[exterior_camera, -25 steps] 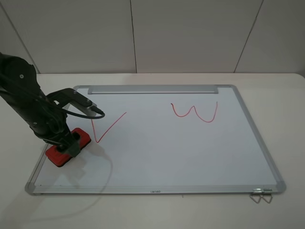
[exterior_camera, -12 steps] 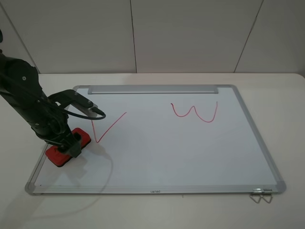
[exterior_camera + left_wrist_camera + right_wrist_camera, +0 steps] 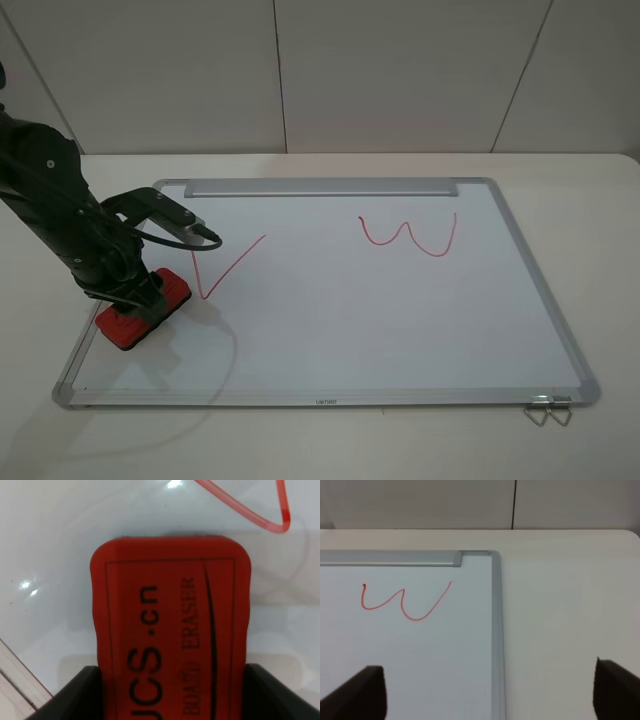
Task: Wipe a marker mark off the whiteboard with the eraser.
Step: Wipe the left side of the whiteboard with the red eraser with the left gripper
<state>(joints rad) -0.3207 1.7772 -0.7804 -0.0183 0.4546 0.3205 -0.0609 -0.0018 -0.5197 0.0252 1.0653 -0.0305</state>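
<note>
The whiteboard (image 3: 350,330) lies flat on the table. Near its left end is the marker mark (image 3: 226,266), a thin red V, and its lower corner also shows in the left wrist view (image 3: 281,526). The red eraser (image 3: 121,326) rests on the board just left of the mark and does not touch it. Its dark lettering is clear in the left wrist view (image 3: 170,625). My left gripper (image 3: 143,303) is shut on the eraser, with a black finger (image 3: 75,695) pressed to each long side. My right gripper (image 3: 485,695) is open and empty off the near side of the board, facing its right end.
A wavy red W squiggle (image 3: 410,238) is drawn on the right half of the board, also seen in the right wrist view (image 3: 405,604). A grey tray strip (image 3: 320,187) runs along the far edge. Two binder clips (image 3: 548,410) sit at the near right corner.
The left arm has settled very slightly over the eraser. The eraser and the marks stay where they were.
</note>
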